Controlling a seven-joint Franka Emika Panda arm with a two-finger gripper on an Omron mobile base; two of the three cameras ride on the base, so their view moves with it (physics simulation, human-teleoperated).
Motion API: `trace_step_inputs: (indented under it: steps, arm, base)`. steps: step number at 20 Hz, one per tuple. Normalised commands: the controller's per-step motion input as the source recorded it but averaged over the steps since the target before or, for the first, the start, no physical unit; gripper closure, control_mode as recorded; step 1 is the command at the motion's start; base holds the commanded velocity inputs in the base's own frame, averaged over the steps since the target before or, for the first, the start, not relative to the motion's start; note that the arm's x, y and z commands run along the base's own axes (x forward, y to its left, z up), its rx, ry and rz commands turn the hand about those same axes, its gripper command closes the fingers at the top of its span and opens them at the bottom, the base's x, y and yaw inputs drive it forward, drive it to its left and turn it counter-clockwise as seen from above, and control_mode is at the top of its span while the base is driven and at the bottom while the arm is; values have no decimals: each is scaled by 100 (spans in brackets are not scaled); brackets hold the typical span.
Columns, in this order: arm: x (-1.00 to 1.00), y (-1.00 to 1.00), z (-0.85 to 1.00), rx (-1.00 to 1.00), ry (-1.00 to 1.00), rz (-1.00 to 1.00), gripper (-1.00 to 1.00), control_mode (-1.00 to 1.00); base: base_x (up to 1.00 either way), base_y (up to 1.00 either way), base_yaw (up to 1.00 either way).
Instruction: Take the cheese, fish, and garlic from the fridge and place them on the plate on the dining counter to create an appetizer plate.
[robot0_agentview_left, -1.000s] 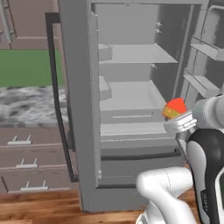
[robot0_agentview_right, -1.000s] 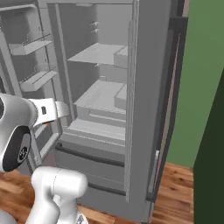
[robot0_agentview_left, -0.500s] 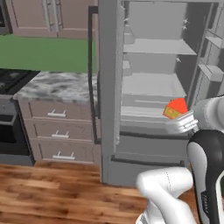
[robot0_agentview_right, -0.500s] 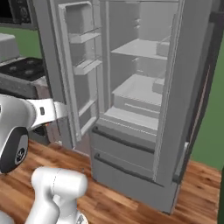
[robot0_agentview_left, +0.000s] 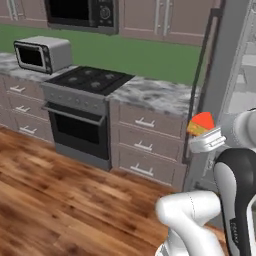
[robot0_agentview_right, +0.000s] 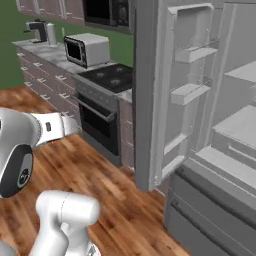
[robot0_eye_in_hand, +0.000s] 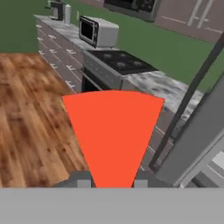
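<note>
The gripper (robot0_agentview_left: 202, 134) is clamped tight on the cheese (robot0_agentview_left: 201, 123), the red face of the wedge sticking up just past the fingers. In the hand view that wedge (robot0_eye_in_hand: 113, 133) fans out from the six o'clock edge, point down between the fingertips. It looks carried high and close to the arm, probably to keep it steady while the base drives.

The fridge (robot0_agentview_right: 200, 125) stands open at three o'clock in the right base view, with door bins and shelves showing. I can't make out fish or garlic from here. No plate or dining counter in sight, so I'd judge this the trip away from the fridge, first item of three.

Around the robot: wood floor (robot0_agentview_left: 60, 200), a stove (robot0_agentview_left: 82, 107) between marble counters (robot0_agentview_left: 155, 92), and a microwave (robot0_agentview_left: 40, 55) at ten o'clock against a green wall.
</note>
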Motion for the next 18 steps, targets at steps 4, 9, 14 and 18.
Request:
trace_step_inputs:
  steps: [4, 9, 14, 18]
  arm:
    - [0, 0, 0, 0, 0, 0, 100, 100]
    - [0, 0, 0, 0, 0, 0, 100, 100]
    - [0, 0, 0, 0, 0, 0, 100, 100]
    - [0, 0, 0, 0, 0, 0, 100, 100]
  base:
    - [77, 69, 48]
    - [99, 81, 39]
    - [100, 39, 31]
    - [100, 26, 28]
